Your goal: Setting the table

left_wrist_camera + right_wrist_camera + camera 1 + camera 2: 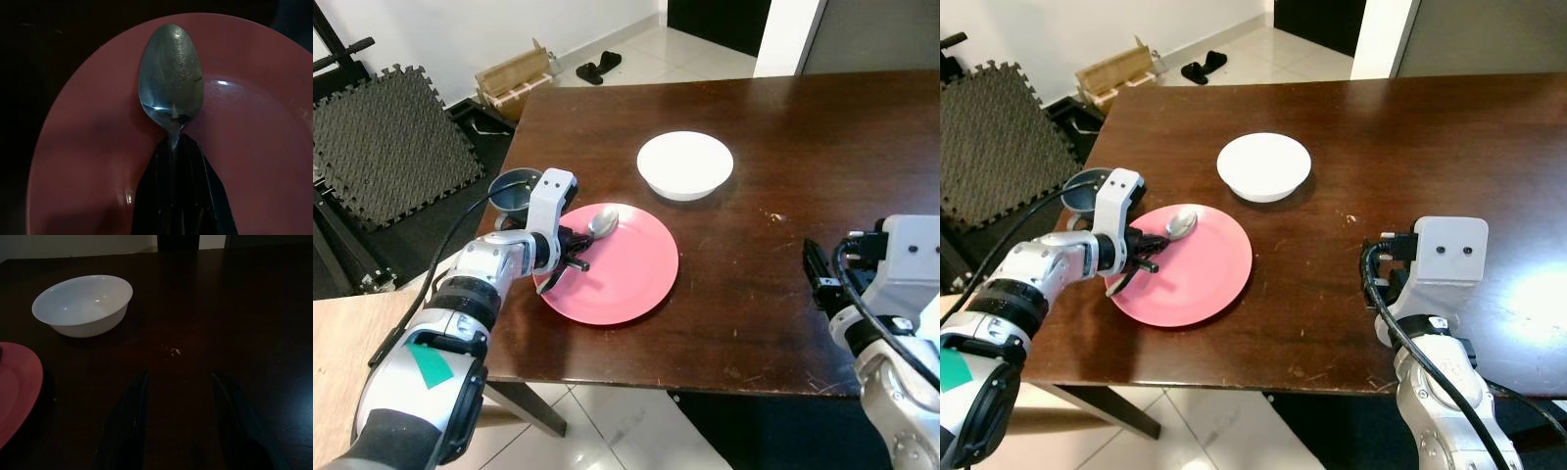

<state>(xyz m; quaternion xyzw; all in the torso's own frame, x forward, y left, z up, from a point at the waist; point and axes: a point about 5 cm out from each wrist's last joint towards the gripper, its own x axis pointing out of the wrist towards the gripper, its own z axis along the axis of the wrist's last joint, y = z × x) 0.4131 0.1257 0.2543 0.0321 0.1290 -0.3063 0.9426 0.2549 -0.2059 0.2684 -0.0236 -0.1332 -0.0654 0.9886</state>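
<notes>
Table of dark wood, pale tiles beyond; my left gripper clamps a spoon over the pink plate, my right gripper spread, holding nothing.

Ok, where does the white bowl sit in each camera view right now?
Left eye view: white bowl above centre, beyond the pink plate.
Right eye view: bowl upper middle, again just past the plate.
Left wrist view: not in it; plate and spoon there.
Right wrist view: bowl upper left, plate edge lower left.
Shared landmark: the pink plate.
</notes>
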